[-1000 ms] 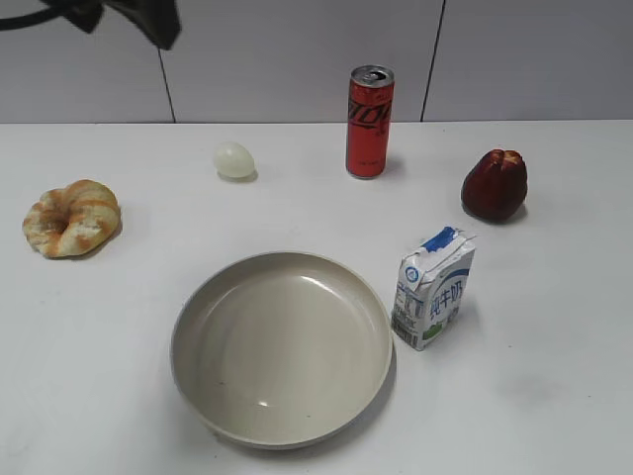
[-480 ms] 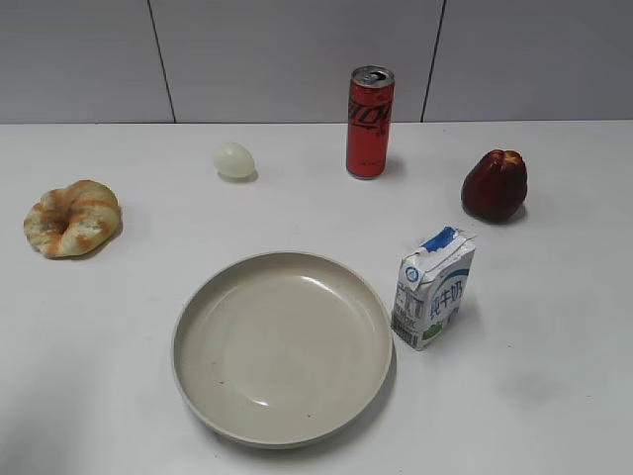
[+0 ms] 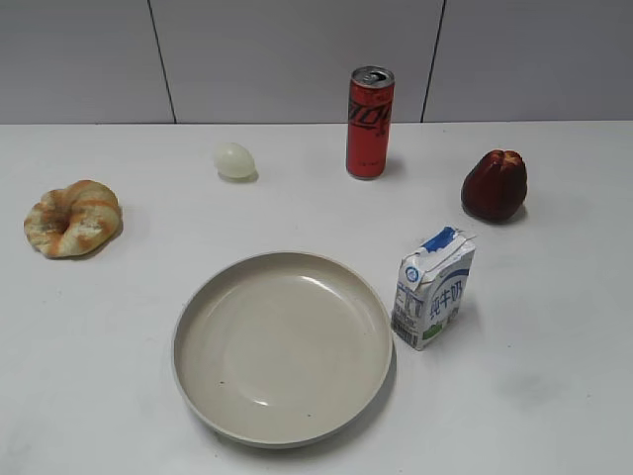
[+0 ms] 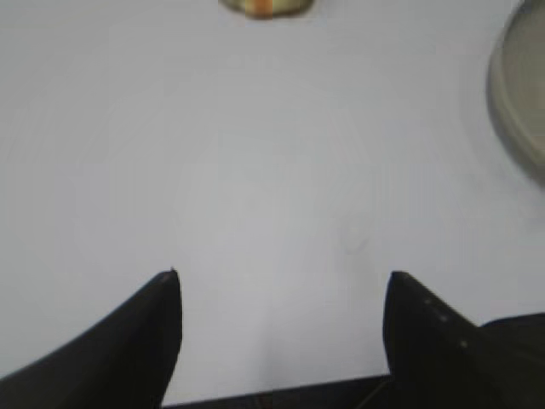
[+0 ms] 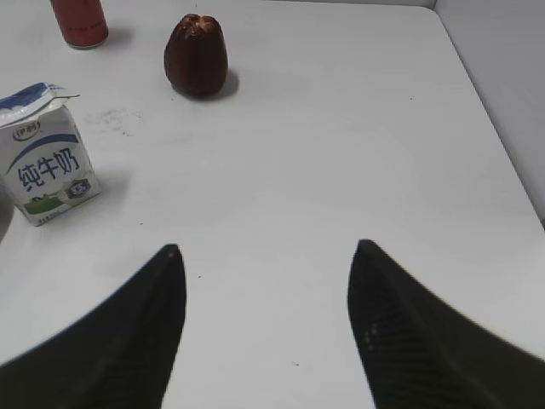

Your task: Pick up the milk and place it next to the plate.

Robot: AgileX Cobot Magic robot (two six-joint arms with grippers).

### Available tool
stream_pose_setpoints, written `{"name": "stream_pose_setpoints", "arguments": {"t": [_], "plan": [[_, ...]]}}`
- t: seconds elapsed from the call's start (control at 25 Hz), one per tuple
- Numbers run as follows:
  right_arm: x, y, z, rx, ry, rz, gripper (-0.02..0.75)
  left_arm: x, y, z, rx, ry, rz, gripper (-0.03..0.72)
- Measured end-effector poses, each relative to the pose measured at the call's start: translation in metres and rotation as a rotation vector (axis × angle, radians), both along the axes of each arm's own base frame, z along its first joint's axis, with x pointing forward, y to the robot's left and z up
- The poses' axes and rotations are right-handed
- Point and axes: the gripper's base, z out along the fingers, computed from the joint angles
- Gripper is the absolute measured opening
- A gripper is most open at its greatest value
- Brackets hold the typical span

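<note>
The milk point(image 3: 432, 287), a small white carton with a blue gabled top, stands upright on the white table just right of the plate point(image 3: 282, 346), a wide beige dish. The milk also shows in the right wrist view point(image 5: 47, 153) at the far left. My right gripper point(image 5: 266, 251) is open and empty over bare table, to the right of the milk. My left gripper point(image 4: 281, 277) is open and empty over bare table; the plate's rim point(image 4: 515, 94) shows at the right edge. Neither gripper appears in the exterior view.
A tall red can point(image 3: 369, 121) stands at the back. A dark red fruit point(image 3: 494, 184) sits right of it. A pale egg point(image 3: 234, 159) and a bread ring point(image 3: 71, 218) lie to the left. The table's right edge point(image 5: 490, 128) shows in the right wrist view.
A dark arm at the exterior view's top left a second ago has left the frame. The objects on the table have not moved.
</note>
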Motion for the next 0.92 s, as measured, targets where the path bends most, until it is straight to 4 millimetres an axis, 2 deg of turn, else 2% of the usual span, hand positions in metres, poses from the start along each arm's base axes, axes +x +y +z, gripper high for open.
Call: {"name": "stream_pose_setpoints", "arguments": {"t": [0.16,0.56,0.92], "plan": [[0.000,0.000,0.000,0.000,0.000,0.000,0.459,-0.017,0.000,0.004,-0.032,-0.131,-0.063,0.555],[0.000,0.000,0.000,0.000,0.000,0.000,0.459,-0.019,0.000,0.004,-0.033,-0.152,-0.072,0.555],[0.000,0.000,0.000,0.000,0.000,0.000,0.459,-0.034,0.005,0.004,-0.037,-0.261,0.113,0.555]]}}
